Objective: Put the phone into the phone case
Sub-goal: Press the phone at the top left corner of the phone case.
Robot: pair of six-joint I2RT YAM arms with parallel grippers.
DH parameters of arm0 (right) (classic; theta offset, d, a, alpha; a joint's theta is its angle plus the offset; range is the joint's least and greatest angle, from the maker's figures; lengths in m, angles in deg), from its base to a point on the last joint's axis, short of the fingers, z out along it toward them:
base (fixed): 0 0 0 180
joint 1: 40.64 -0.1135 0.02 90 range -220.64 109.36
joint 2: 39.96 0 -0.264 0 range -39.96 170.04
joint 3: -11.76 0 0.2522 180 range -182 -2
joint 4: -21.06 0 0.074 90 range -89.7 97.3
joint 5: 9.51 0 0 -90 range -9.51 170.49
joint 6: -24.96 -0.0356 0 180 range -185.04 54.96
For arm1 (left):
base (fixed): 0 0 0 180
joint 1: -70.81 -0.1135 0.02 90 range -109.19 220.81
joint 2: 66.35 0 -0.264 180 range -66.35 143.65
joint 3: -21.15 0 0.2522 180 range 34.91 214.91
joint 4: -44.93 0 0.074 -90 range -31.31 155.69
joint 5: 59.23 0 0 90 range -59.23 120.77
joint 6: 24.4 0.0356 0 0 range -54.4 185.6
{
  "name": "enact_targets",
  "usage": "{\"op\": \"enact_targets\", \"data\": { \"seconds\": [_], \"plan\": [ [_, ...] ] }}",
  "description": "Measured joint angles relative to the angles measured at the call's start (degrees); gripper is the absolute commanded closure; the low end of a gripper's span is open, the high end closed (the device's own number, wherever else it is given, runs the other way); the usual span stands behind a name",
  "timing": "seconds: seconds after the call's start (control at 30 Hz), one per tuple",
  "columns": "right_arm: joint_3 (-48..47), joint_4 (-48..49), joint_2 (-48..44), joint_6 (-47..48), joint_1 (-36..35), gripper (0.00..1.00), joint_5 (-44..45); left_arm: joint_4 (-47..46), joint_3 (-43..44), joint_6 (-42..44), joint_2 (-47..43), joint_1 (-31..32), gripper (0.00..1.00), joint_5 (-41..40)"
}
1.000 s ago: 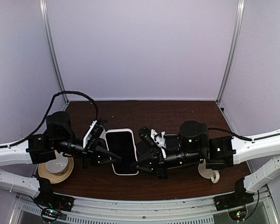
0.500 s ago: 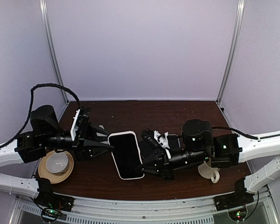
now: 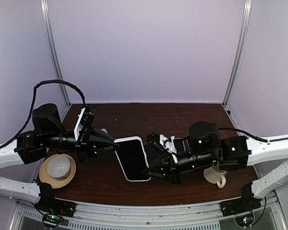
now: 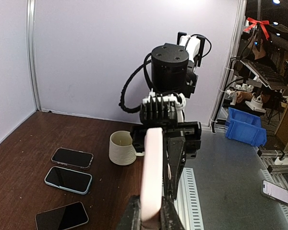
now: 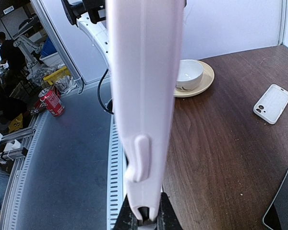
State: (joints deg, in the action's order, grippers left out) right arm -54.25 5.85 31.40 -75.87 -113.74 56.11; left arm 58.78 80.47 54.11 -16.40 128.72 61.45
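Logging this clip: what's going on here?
Both arms hold one phone, apparently seated in a white case, above the table. The left hand is shut on one edge of the case and the right hand on the opposite edge. A cup, a mug and spare phones sit on the table.

Top looks down — wrists sight along the phone case [image 4: 152,177].

white phone case [image 5: 144,72], brown table [image 3: 149,115], cream mug [image 4: 121,147]
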Motion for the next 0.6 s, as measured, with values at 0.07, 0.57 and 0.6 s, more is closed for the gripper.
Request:
{"op": "enact_targets", "data": {
  "seconds": [0.07,0.57,0.6],
  "plan": [
    [0.0,-0.44,-0.22,0.24,0.0,1.0,0.42,0.0,0.0,0.02,0.15,0.0,1.0,0.04],
    [-9.86,-13.62,0.24,4.11,-0.13,1.0,0.59,17.09,14.1,14.45,8.07,-0.07,0.33,1.86],
    [-11.17,-15.28,0.61,4.9,-0.13,1.0,0.55,18.93,16.22,15.52,8.9,-0.07,0.33,1.73]
  ]
}}
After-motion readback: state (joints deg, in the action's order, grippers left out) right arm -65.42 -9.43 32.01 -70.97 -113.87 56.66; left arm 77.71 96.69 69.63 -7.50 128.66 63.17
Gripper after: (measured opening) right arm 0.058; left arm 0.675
